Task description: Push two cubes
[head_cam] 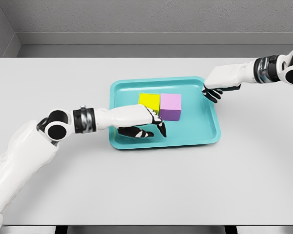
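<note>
On the white tabletop's middle, a shallow teal plastic tray (212, 136) carries a yellow cube (148, 101) touching a pink-purple cube (170, 107). Left hand (145, 125), fingers loosely extended and holding nothing, presses the yellow cube. Right hand (212, 92), curled and empty, rests at the tray's right-rear corner.

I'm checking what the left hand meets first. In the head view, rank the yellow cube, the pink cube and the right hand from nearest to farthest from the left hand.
1. Yellow cube, just behind the left hand.
2. Pink cube, beside the yellow one, to its right.
3. Right hand, at the tray's far right corner.
</note>
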You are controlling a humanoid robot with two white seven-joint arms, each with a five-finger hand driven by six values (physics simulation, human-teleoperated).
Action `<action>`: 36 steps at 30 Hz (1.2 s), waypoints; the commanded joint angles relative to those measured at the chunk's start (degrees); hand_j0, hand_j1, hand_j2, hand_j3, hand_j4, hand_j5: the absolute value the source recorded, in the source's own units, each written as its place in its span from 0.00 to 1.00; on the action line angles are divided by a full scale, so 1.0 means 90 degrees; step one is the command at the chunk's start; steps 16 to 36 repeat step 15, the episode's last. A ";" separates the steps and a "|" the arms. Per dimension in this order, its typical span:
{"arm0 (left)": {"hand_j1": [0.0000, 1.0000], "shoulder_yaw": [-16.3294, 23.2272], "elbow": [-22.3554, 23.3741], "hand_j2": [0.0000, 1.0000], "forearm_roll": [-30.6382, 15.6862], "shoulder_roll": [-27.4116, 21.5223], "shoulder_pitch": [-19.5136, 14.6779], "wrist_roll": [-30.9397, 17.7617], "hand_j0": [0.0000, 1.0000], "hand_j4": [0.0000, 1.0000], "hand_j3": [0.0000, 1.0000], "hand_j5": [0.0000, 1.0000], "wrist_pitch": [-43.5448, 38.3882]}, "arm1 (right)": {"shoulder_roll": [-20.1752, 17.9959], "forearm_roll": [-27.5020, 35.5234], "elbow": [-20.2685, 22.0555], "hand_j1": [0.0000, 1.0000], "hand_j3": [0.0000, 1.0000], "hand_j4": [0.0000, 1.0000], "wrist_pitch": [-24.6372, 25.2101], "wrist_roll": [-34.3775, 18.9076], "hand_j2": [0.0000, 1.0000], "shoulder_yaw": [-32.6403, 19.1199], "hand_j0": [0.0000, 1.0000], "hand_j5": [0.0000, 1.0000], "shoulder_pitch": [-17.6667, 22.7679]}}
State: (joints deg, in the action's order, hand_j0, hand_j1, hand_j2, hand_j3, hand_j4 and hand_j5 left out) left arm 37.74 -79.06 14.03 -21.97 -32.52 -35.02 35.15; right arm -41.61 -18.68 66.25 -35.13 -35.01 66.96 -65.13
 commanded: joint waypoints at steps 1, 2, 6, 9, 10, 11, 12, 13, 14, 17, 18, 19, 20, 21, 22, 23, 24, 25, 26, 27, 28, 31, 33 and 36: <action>0.54 -0.0004 -0.0317 0.54 -0.0230 -0.0254 0.0000 0.0002 0.54 0.54 0.54 0.54 -0.0016 | -0.0035 0.0025 0.0012 0.15 0.15 0.15 0.0014 0.0001 0.15 -0.0008 0.15 0.15 0.0000; 0.54 -0.0004 -0.0522 0.54 -0.0299 -0.0439 0.0010 0.0002 0.54 0.54 0.54 0.54 -0.0016 | -0.0035 0.0025 0.0012 0.15 0.15 0.15 0.0014 0.0001 0.15 -0.0008 0.15 0.15 -0.0010; 0.56 -0.0101 -0.1508 0.56 -0.1304 -0.1855 0.0098 0.0002 0.56 0.56 0.56 0.56 -0.0016 | -0.0142 0.0035 0.0012 0.15 0.15 0.15 0.0014 0.0001 0.15 -0.0018 0.15 0.15 -0.0029; 1.00 -0.1107 -0.1812 1.00 -0.1383 -0.2695 0.0537 0.0002 1.00 1.00 1.00 1.00 -0.0016 | -0.0249 0.0035 0.0012 0.16 0.16 0.16 0.0014 0.0001 0.16 -0.0027 0.16 0.16 -0.0039; 1.00 -0.1244 -0.1792 1.00 -0.1373 -0.3017 0.0644 0.0002 1.00 1.00 1.00 1.00 -0.0016 | -0.0376 0.0084 0.0012 0.16 0.16 0.16 0.0014 0.0001 0.16 -0.0057 0.16 0.16 -0.0039; 1.00 -0.1254 -0.1763 1.00 -0.1373 -0.3076 0.0713 0.0002 1.00 1.00 1.00 1.00 -0.0016 | -0.0464 0.0094 -0.0008 0.16 0.16 0.16 0.0014 0.0001 0.16 -0.0076 0.16 0.16 -0.0039; 1.00 -0.1254 -0.1734 1.00 -0.1363 -0.3086 0.0723 0.0002 1.00 1.00 1.00 1.00 -0.0016 | -0.0572 0.0103 -0.0018 0.17 0.17 0.17 0.0014 0.0001 0.17 -0.0096 0.17 0.17 -0.0029; 1.00 -0.1361 -0.1616 1.00 -0.1363 -0.3106 0.0723 0.0002 1.00 1.00 1.00 1.00 -0.0016 | -0.0679 0.0142 -0.0027 0.17 0.17 0.17 0.0014 0.0001 0.17 -0.0106 0.17 0.17 -0.0039; 1.00 -0.1459 -0.1480 1.00 -0.1354 -0.3115 0.0733 0.0002 1.00 1.00 1.00 1.00 -0.0016 | -0.0835 0.0152 -0.0057 0.17 0.17 0.17 0.0014 0.0001 0.17 -0.0193 0.17 0.17 -0.0029; 1.00 -0.1459 -0.1353 1.00 -0.1334 -0.3106 0.0723 0.0002 1.00 1.00 1.00 1.00 -0.0016 | -0.0943 0.0152 -0.0115 0.17 0.17 0.17 0.0014 0.0001 0.17 -0.0457 0.17 0.17 0.0039; 1.00 -0.1459 -0.1353 1.00 -0.1334 -0.3106 0.0723 0.0002 1.00 1.00 1.00 1.00 -0.0016 | -0.0943 0.0152 -0.0115 0.17 0.17 0.17 0.0014 0.0001 0.17 -0.0457 0.17 0.17 0.0039; 1.00 -0.1459 -0.1353 1.00 -0.1334 -0.3106 0.0723 0.0002 1.00 1.00 1.00 1.00 -0.0016 | -0.0943 0.0152 -0.0115 0.17 0.17 0.17 0.0014 0.0001 0.17 -0.0457 0.17 0.17 0.0039; 1.00 -0.1459 -0.1353 1.00 -0.1334 -0.3106 0.0723 0.0002 1.00 1.00 1.00 1.00 -0.0016 | -0.0943 0.0152 -0.0115 0.17 0.17 0.17 0.0014 0.0001 0.17 -0.0457 0.17 0.17 0.0039; 1.00 -0.1459 -0.1353 1.00 -0.1334 -0.3106 0.0723 0.0002 1.00 1.00 1.00 1.00 -0.0016 | -0.0943 0.0152 -0.0115 0.17 0.17 0.17 0.0014 0.0001 0.17 -0.0457 0.17 0.17 0.0039; 1.00 -0.1459 -0.1353 1.00 -0.1334 -0.3106 0.0723 0.0002 1.00 1.00 1.00 1.00 -0.0016 | -0.0943 0.0152 -0.0115 0.17 0.17 0.17 0.0014 0.0001 0.17 -0.0457 0.17 0.17 0.0039; 1.00 -0.1459 -0.1353 1.00 -0.1334 -0.3106 0.0723 0.0002 1.00 1.00 1.00 1.00 -0.0016 | -0.0943 0.0152 -0.0115 0.17 0.17 0.17 0.0014 0.0001 0.17 -0.0457 0.17 0.17 0.0039; 1.00 -0.1459 -0.1353 1.00 -0.1334 -0.3106 0.0723 0.0002 1.00 1.00 1.00 1.00 -0.0016 | -0.0943 0.0152 -0.0115 0.17 0.17 0.17 0.0014 0.0001 0.17 -0.0457 0.17 0.17 0.0039; 1.00 -0.1459 -0.1353 1.00 -0.1334 -0.3106 0.0723 0.0002 1.00 1.00 1.00 1.00 -0.0016 | -0.0943 0.0152 -0.0115 0.17 0.17 0.17 0.0014 0.0001 0.17 -0.0457 0.17 0.17 0.0039; 1.00 -0.1459 -0.1353 1.00 -0.1334 -0.3106 0.0723 0.0002 1.00 1.00 1.00 1.00 -0.0016 | -0.0943 0.0152 -0.0115 0.17 0.17 0.17 0.0014 0.0001 0.17 -0.0457 0.17 0.17 0.0039; 1.00 -0.1459 -0.1353 1.00 -0.1334 -0.3106 0.0723 0.0002 1.00 1.00 1.00 1.00 -0.0016 | -0.0943 0.0152 -0.0115 0.17 0.17 0.17 0.0014 0.0001 0.17 -0.0457 0.17 0.17 0.0039; 1.00 -0.1459 -0.1353 1.00 -0.1334 -0.3106 0.0723 0.0002 1.00 1.00 1.00 1.00 -0.0016 | -0.0943 0.0152 -0.0115 0.17 0.17 0.17 0.0014 0.0001 0.17 -0.0457 0.17 0.17 0.0039; 1.00 -0.1459 -0.1353 1.00 -0.1334 -0.3106 0.0723 0.0002 1.00 1.00 1.00 1.00 -0.0016 | -0.0943 0.0152 -0.0115 0.17 0.17 0.17 0.0014 0.0001 0.17 -0.0457 0.17 0.17 0.0039; 1.00 -0.1459 -0.1353 1.00 -0.1334 -0.3106 0.0723 0.0002 1.00 1.00 1.00 1.00 -0.0016 | -0.0943 0.0152 -0.0115 0.17 0.17 0.17 0.0014 0.0001 0.17 -0.0457 0.17 0.17 0.0039; 1.00 -0.1459 -0.1353 1.00 -0.1334 -0.3106 0.0723 0.0002 1.00 1.00 1.00 1.00 -0.0016 | -0.0943 0.0152 -0.0115 0.17 0.17 0.17 0.0014 0.0001 0.17 -0.0457 0.17 0.17 0.0039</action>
